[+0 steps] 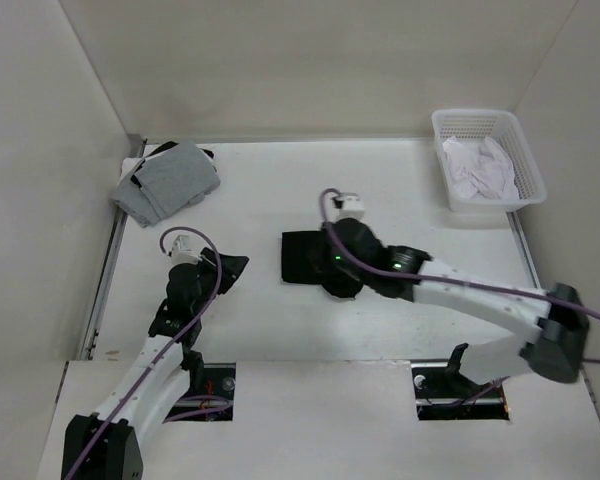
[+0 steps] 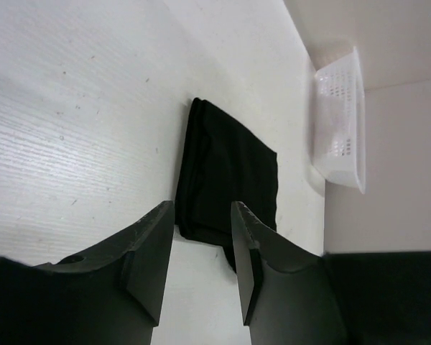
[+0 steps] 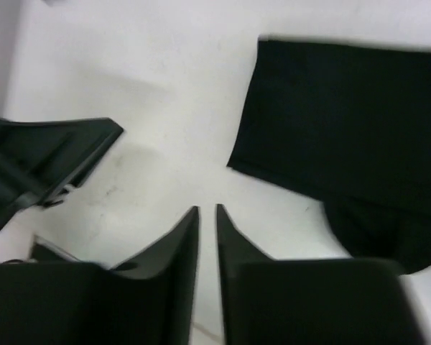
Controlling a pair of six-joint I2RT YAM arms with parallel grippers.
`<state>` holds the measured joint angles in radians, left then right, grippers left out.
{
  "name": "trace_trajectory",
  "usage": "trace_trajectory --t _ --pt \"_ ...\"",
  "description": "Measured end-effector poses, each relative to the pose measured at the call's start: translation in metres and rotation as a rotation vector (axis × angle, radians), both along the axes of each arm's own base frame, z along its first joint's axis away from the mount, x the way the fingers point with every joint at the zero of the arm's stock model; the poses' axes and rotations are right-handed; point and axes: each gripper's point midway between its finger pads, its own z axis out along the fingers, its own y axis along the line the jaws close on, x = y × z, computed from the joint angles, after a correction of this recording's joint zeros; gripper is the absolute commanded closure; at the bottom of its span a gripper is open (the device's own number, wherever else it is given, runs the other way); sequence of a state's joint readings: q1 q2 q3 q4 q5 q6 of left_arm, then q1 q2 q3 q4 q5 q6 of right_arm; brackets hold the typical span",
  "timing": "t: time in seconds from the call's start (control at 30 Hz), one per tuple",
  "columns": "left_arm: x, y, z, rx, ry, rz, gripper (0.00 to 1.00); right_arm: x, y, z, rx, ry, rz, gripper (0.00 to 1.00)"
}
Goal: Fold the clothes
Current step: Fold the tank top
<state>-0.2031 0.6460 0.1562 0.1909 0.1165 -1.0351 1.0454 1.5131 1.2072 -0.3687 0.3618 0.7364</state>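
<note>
The right gripper [image 3: 207,210] has its jaws only narrowly parted, a thin slit between them, and nothing is caught in it. It hangs above the black top [image 3: 345,115], not touching it. The left gripper [image 2: 201,208] stands wider, with a clear gap between its two fingers [image 2: 147,251], and it is empty as well. It sits apart from the garment on the left side, pointing toward it, so the cloth shows through the gap in the left wrist view.

The black top lies flat near the middle of the counter, gathered into a compact, roughly rectangular bundle with fairly straight edges. At one corner a rounded bit of dark fabric pokes out from under the upper layer; I cannot tell if it is a strap or a hem. From above, the right arm reaches across and hides the right part of the bundle.

Farther out, a stack of grey garments [image 1: 168,180] rests at the far left corner of the counter. A white slotted basket [image 1: 485,120] stands at the far right corner, well apart from the black top, with white garments [image 1: 480,168] crumpled inside it.
</note>
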Motion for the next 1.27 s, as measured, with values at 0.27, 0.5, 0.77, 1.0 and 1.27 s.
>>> trace_trajectory --t 0.27,0.5,0.77,1.0,1.27 --pt "-0.001 -0.002 -0.031 0.1 0.1 -0.038 0.63 0.015 -0.174 0.026 0.325 -0.236 -0.328 0.96" --pt "0.011 -0.003 -0.042 0.186 0.169 -0.059 0.63 0.03 -0.276 -0.064 0.314 -0.182 -0.627 0.63" --pt "0.014 0.001 -0.046 0.25 0.2 -0.046 0.62 0.037 -0.286 -0.088 0.353 -0.174 -0.641 0.6" --pt "0.012 0.003 -0.05 0.299 0.211 -0.042 0.63 0.04 -0.284 -0.099 0.361 -0.167 -0.636 0.59" --pt "0.015 -0.017 -0.042 0.364 0.163 -0.101 0.62 0.043 -0.283 -0.1 0.367 -0.167 -0.632 0.59"
